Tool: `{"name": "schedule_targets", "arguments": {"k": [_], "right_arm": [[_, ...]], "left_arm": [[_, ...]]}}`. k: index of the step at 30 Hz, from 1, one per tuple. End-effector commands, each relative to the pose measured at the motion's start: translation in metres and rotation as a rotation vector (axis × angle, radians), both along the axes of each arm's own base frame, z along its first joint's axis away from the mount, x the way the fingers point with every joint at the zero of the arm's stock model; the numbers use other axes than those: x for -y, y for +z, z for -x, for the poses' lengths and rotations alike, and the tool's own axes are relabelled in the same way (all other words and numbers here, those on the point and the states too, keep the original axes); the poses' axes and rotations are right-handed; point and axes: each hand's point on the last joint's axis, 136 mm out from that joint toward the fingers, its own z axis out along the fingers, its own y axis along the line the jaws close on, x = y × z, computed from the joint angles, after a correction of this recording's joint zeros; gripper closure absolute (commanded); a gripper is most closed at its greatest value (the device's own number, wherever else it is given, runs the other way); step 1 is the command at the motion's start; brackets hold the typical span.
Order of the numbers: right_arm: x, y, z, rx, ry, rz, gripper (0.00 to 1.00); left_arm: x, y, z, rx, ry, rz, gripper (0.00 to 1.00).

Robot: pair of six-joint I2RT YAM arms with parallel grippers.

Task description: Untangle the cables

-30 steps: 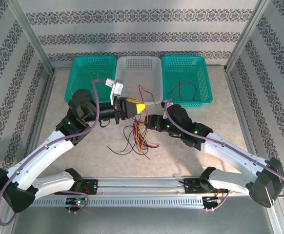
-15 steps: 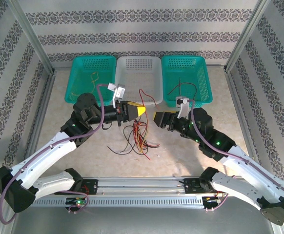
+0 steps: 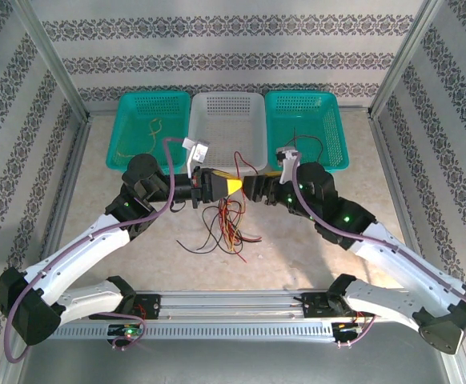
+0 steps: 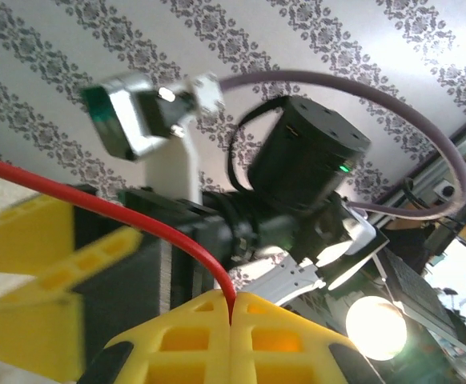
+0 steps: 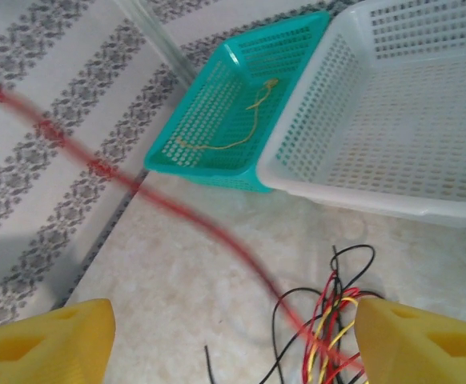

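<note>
The cables (image 3: 225,226) lie as a loose red, black and yellow tangle on the table below both grippers. My left gripper (image 3: 235,184) is shut on one red cable (image 3: 238,159), which arcs up from its yellow tips. In the left wrist view the red cable (image 4: 137,220) is pinched between the closed yellow jaws of the left gripper (image 4: 231,310). My right gripper (image 3: 251,186) faces the left one, close to its tips, and stands open. In the right wrist view the red cable (image 5: 193,220) runs blurred between the wide-apart fingers of the right gripper (image 5: 233,344), above the tangle (image 5: 337,320).
Three baskets stand along the back: a teal basket (image 3: 133,120) holding a yellow wire (image 3: 153,128), a white basket (image 3: 225,108), and a teal basket (image 3: 333,120) holding red and black wires (image 3: 301,144). Metal frame posts border the table.
My right gripper has swung left towards the left gripper's tips and opened wider. The left gripper has kept hold of the red cable and barely moved.
</note>
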Motion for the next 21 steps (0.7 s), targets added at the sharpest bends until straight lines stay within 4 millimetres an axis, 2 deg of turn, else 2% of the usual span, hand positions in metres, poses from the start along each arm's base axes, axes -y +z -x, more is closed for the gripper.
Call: {"name": "schedule_targets", "arguments": {"k": [1, 5, 7, 11, 13, 15, 18, 21], "right_arm": [[0.007, 0.003, -0.014, 0.002, -0.007, 0.013, 0.23], [0.006, 0.002, -0.022, 0.002, 0.006, 0.014, 0.29], [0.006, 0.004, -0.023, 0.009, 0.01, 0.014, 0.37], [0.007, 0.003, -0.026, 0.01, 0.007, 0.016, 0.69], [0.01, 0.004, -0.027, 0.011, -0.009, 0.02, 0.79], [0.017, 0.003, -0.029, 0.012, -0.033, 0.021, 0.88], [0.028, 0.007, -0.032, 0.018, -0.073, 0.016, 0.93], [0.047, 0.009, -0.043, 0.003, -0.148, 0.032, 0.99]], "left_arm": [[-0.003, 0.017, 0.011, 0.049, -0.058, 0.04, 1.0], [-0.003, 0.017, 0.014, 0.046, -0.079, 0.032, 1.0], [-0.002, 0.016, 0.015, 0.047, -0.085, 0.031, 1.0], [-0.002, 0.013, 0.015, 0.045, -0.092, 0.024, 1.0], [-0.002, 0.009, 0.014, 0.05, -0.085, 0.009, 1.0], [-0.001, 0.002, 0.012, 0.046, -0.077, -0.018, 1.0], [-0.001, -0.014, 0.007, 0.034, -0.055, -0.057, 1.0], [-0.003, -0.047, -0.007, -0.012, 0.016, -0.139, 1.0]]}}
